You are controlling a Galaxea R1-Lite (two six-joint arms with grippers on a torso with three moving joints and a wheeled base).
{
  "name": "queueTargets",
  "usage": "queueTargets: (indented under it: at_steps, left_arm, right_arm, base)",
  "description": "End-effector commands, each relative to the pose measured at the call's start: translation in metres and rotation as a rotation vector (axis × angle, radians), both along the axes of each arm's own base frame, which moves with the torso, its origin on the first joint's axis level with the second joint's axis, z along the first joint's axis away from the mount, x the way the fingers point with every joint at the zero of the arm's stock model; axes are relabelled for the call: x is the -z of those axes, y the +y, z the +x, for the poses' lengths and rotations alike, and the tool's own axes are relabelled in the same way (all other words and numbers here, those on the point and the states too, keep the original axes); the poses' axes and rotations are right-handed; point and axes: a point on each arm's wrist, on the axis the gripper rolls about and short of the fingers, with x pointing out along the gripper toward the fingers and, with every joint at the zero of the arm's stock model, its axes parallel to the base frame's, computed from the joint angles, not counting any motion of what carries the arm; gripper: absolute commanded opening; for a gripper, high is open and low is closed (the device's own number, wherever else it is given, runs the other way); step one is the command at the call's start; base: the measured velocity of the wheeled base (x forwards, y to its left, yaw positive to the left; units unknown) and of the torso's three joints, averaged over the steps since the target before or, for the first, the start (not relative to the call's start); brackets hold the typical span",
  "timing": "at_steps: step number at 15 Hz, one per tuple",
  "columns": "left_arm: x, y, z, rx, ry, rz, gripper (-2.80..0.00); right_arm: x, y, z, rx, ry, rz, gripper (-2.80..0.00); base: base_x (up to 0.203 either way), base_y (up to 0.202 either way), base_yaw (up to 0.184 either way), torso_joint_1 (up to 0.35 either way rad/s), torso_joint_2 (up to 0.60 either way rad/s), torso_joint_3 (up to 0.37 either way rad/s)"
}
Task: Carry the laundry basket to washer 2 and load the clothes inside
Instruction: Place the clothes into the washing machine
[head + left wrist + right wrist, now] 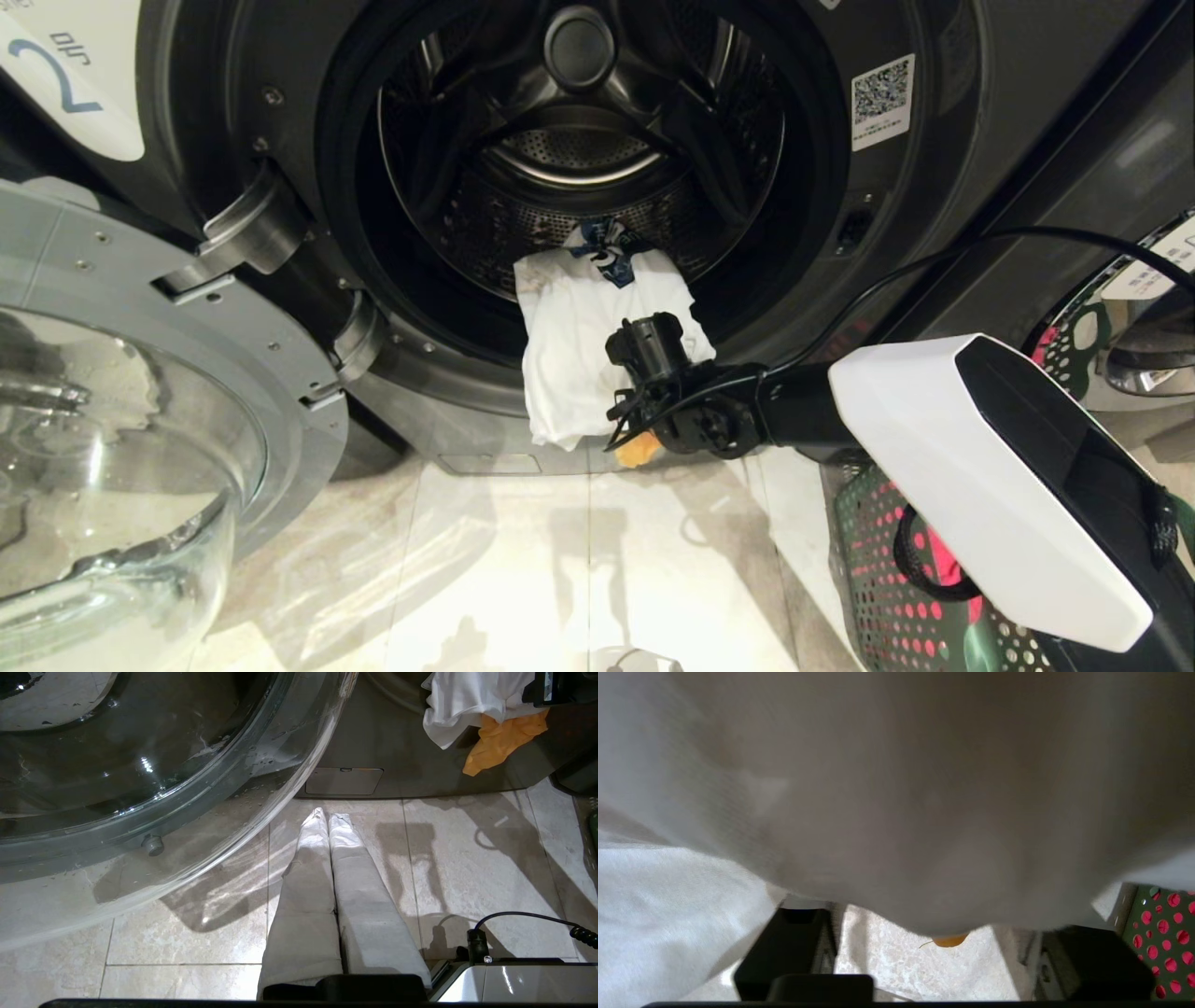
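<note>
Right gripper (627, 425) at washer 2's (1027, 140) door rim; finger state indiscernible. White garment (569, 355) overhangs lip, may slide to floor. Left gripper (327, 816) pressed together.

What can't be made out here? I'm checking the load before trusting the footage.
- Right gripper: fingers hidden behind its own wrist in the head view and by white cloth in its wrist view, so any grip is unclear.
- Yellow-orange garment: mostly covered by the white garment.
- Laundry basket: largely hidden by the right arm; contents show only as pink through the holes.
- Washer 2: cut off by the head view's edges.
</note>
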Motion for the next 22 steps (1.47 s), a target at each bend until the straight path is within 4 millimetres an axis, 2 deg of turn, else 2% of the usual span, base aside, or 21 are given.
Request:
queueTargets:
  at_steps: [1, 5, 8, 13, 15, 18, 22]
  left_arm:
    - [0.0, 0.0, 0.0, 0.0, -0.001, 0.0, -2.8]
    - [0.0, 0.0, 0.0, -0.002, -0.001, 0.0, -2.8]
    - [0.0, 0.0, 0.0, 0.0, -0.001, 0.0, -2.8]
    - [0.0, 0.0, 0.0, 0.0, -0.001, 0.0, -2.8]
    - [0.0, 0.0, 0.0, 0.0, -0.001, 0.0, -2.8]
    - [0.0, 0.0, 0.0, 0.0, -0.001, 0.0, -2.8]
    - [0.0, 0.0, 0.0, 0.0, -0.001, 0.0, -2.8]
  right_arm:
    - [0.003, 0.001, 0.001, -0.005, 0.006, 0.001, -2.8]
    - [-0.003, 0.004, -0.003, -0.037, 0.006, 0.02, -2.8]
    - [-0.022, 0.007, -0.013, -0.055, -0.02, 0.039, -2.8]
    - [-0.087, 0.017, -0.047, -0.041, -0.164, 0.104, -2.8]
    - [-0.105, 0.019, -0.046, 0.019, -0.253, 0.127, -2.8]
    - [-0.121, 0.022, -0.043, 0.018, -0.4, 0.187, -2.8]
    - [-0.118, 0.031, -0.031, -0.004, -0.589, 0.132, -2.8]
  base:
    - [0.0, 0.0, 0.0, 0.0, 0.0, 0.0]
    - [0.0, 0.0, 0.0, 0.0, 0.0, 0.0]
    - [0.0, 0.0, 0.0, 0.0, 0.0, 0.0]
    - [0.0, 0.0, 0.0, 0.0, 0.0, 0.0]
    - [0.0, 0.0, 0.0, 0.0, 0.0, 0.0]
    - [0.0, 0.0, 0.0, 0.0, 0.0, 0.0]
    - [0.0, 0.0, 0.0, 0.0, 0.0, 0.0]
